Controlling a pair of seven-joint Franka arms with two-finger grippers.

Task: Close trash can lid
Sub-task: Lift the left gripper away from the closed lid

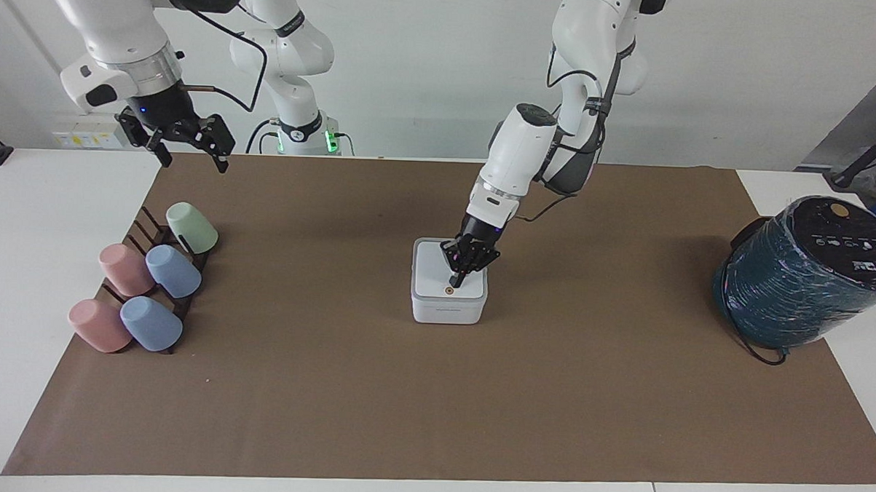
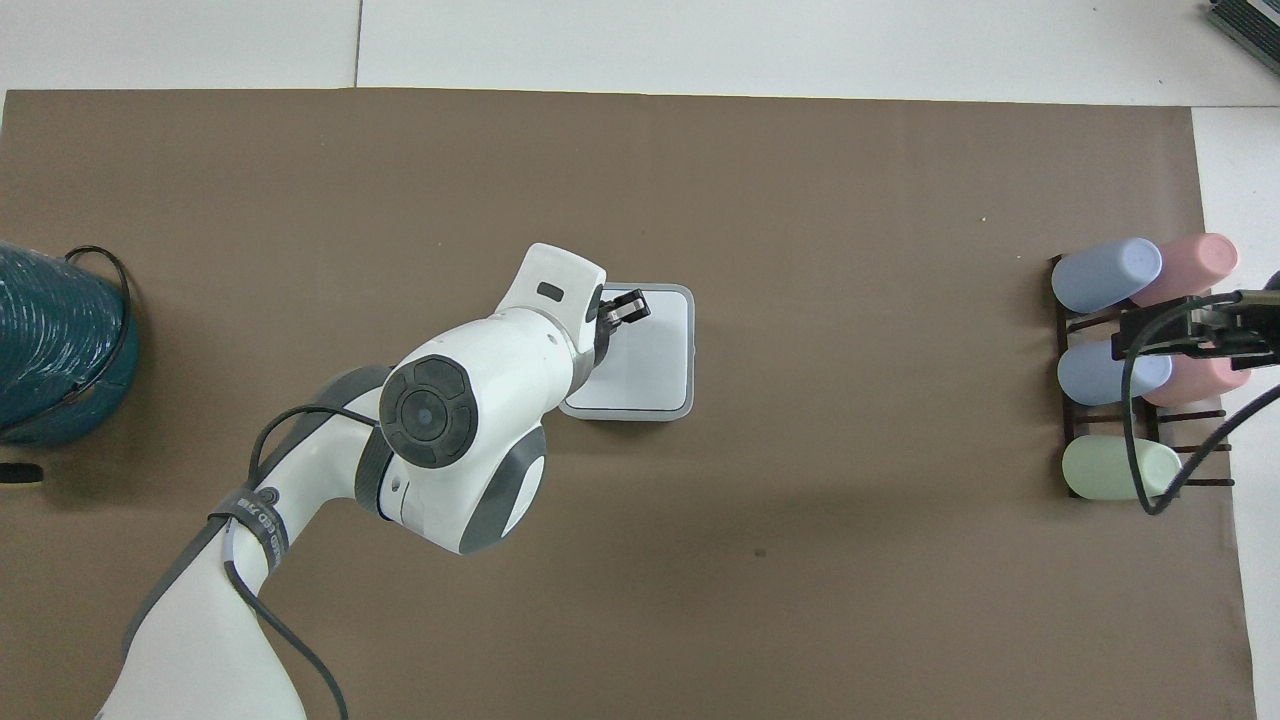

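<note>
The small white trash can (image 1: 448, 310) (image 2: 683, 400) stands at the middle of the brown mat. Its white lid (image 1: 437, 271) (image 2: 655, 360) lies flat on top, and nothing inside shows. An orange dot (image 1: 449, 291) marks the lid near the edge farthest from the robots. My left gripper (image 1: 457, 281) (image 2: 630, 309) points down with its shut fingertips on the lid beside the dot. My right gripper (image 1: 186, 144) (image 2: 1190, 330) waits in the air over the cup rack, fingers apart and empty.
A dark rack (image 1: 154, 247) (image 2: 1130, 385) with several pastel cups stands at the right arm's end of the table. A large dark teal wrapped cylinder (image 1: 801, 277) (image 2: 50, 345) with a black cable lies at the left arm's end.
</note>
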